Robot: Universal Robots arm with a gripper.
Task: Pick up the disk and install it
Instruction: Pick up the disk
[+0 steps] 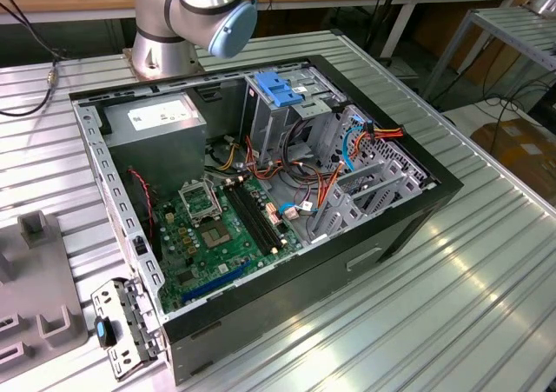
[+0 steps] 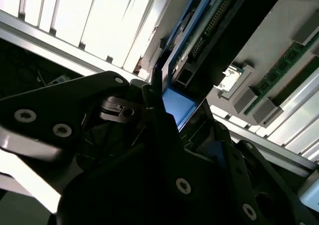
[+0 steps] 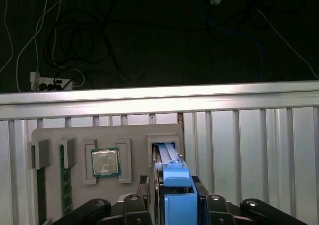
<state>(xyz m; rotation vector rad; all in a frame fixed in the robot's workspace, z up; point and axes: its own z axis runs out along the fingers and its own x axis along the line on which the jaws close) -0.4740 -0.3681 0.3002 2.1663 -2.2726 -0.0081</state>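
An open black computer case (image 1: 408, 222) lies on the ribbed aluminium tabletop (image 1: 452, 314), its green motherboard (image 1: 208, 235) beside a grey metal box with a white sticker (image 1: 161, 118). In the first wrist view, a grey tray (image 3: 55, 135) holds a square silver processor (image 3: 105, 162).

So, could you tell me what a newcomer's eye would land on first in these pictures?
Most likely the open computer case lying on the ribbed metal table in the exterior view, its green motherboard exposed. Then, in the first wrist view, the bright blue rail of the disk, edge-on right at the pincer, at a slot of a grey tray that also holds a processor chip.
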